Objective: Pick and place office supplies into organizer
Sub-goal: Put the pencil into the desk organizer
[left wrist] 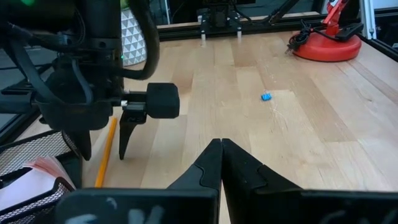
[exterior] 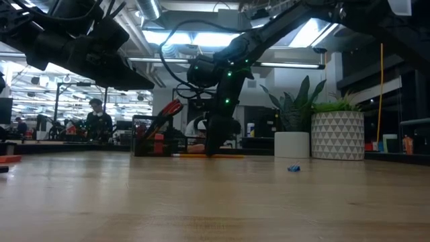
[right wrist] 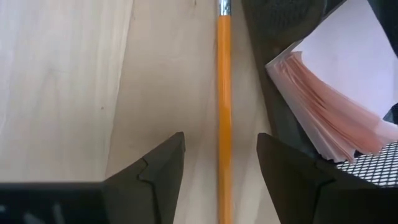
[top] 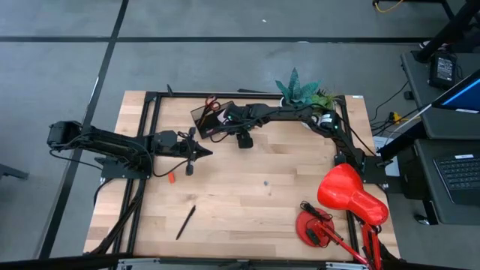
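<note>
The wooden surface (top: 247,202) fills the middle of the high view, its lower edge cut off by the frame. The red desk lamp (top: 349,196) sits at lower right, partly out of frame. The potted plants (top: 304,91) stand at the upper edge, half hidden behind the right arm.

The organizer (top: 204,118) lies in the upper centre of the high view, largely covered by the right arm; the red-handled scissors (top: 211,104) stick up from it, and its compartments cannot be made out. In the right wrist view a pink sticky-note pad (right wrist: 339,99) rests against its mesh wall.

The right end effector (right wrist: 221,165) hangs partly open, its fingers either side of the orange pencil (right wrist: 224,112), which lies flat just beside the organizer, its lower end cut off. The left end effector (left wrist: 222,163) is closed and empty, centre-left above the surface.

A black pen (top: 185,222) lies lower left; a small red eraser (top: 170,177) sits left of centre, too small to detail.
</note>
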`<state>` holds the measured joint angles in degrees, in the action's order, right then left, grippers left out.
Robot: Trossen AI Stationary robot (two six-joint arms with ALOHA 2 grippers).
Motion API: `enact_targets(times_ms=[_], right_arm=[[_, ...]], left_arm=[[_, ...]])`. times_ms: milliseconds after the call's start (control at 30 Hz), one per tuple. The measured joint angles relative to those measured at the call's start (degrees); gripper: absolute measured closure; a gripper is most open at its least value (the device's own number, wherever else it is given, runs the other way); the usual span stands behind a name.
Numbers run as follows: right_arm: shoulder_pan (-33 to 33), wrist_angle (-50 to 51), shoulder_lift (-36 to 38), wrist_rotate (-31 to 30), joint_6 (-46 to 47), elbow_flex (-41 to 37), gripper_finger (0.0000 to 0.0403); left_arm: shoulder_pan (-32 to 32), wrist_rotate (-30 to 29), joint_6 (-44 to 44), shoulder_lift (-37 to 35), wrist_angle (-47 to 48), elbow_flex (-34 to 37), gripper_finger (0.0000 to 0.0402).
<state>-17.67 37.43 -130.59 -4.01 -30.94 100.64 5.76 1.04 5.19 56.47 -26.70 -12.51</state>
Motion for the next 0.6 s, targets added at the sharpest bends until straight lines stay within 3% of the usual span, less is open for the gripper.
enact_targets(times_ms=[600], right_arm=[[-0.97, 12.16, 0.95, 1.04, 2.54, 3.74, 0.0201]], left_arm=[[-0.01, 0.0, 0.03, 0.0, 0.94, 0.0, 0.0398]])
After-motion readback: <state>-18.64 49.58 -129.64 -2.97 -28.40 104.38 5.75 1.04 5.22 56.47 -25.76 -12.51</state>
